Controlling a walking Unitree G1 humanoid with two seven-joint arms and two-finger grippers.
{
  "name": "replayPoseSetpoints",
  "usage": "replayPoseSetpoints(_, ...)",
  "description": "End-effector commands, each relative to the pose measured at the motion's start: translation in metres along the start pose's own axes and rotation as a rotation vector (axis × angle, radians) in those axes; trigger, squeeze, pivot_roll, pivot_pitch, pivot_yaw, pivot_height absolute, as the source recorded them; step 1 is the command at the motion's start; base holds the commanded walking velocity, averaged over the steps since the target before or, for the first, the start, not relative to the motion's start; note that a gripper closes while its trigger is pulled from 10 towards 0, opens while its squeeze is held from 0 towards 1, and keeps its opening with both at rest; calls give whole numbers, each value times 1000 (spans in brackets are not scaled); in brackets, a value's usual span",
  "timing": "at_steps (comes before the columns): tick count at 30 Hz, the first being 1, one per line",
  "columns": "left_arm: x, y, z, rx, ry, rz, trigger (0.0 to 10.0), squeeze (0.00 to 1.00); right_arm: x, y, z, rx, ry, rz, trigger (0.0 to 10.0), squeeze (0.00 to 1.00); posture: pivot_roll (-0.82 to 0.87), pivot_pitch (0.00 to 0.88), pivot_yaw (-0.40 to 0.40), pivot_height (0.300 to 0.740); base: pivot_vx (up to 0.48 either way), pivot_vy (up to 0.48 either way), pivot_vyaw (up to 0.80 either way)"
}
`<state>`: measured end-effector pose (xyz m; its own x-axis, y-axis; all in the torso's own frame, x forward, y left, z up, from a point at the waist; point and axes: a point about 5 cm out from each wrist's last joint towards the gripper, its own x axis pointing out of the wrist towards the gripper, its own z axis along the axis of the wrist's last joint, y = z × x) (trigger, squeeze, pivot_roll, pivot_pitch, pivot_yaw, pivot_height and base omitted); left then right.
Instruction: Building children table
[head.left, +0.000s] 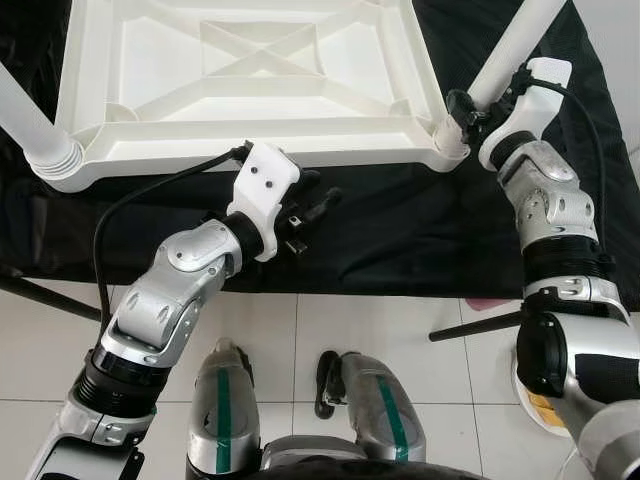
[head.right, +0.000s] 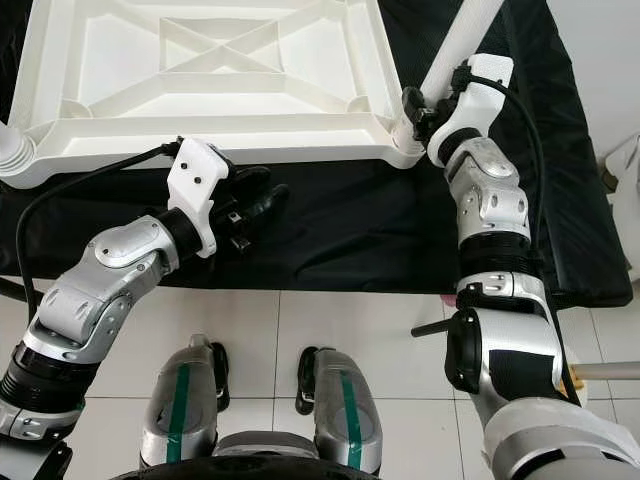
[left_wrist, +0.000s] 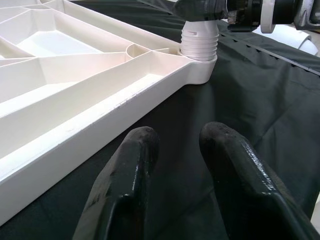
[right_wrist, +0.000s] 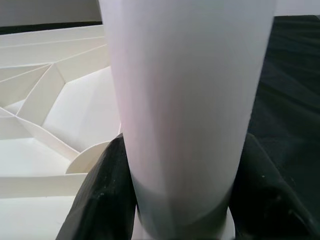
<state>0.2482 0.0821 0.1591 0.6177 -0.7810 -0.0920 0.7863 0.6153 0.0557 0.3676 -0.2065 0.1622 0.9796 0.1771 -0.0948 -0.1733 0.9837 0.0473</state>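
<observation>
White tabletop lies upside down on black cloth. Right gripper clamps a white leg standing in the near right corner socket. Left gripper hovers over the cloth beside the tabletop's near edge, fingers apart, empty.

White tabletop and legs on black cloth.
Arms silver with black fingers; floor pale tiles; green stripes on the robot's legs.
</observation>
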Motion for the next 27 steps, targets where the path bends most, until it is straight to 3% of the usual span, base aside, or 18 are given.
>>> replayPoseSetpoints(1, 0, -3, 2, 6, -5, -27, 10000, 0, -8, 5, -49, -2, 209, 2, 10000, 0, 132, 94, -83, 740, 0, 0, 0)
replayPoseSetpoints(8, -1, -2, 2, 5, -6, -16, 10000, 0, -14, 3, -54, -8, 185, -8, 10000, 0, 138, 96, -92, 740, 0, 0, 0)
replayPoseSetpoints(18, 0, -2, 2, 5, -10, -14, 10000, 0, -35, 7, -69, 27, 26, -2, 10000, 0, 122, 97, -84, 740, 0, 0, 0)
replayPoseSetpoints(27, 0, -1, 3, 9, -9, -23, 10000, 0, -40, 5, -77, 135, -5, -17, 10000, 0, 120, 98, -76, 740, 0, 0, 0)
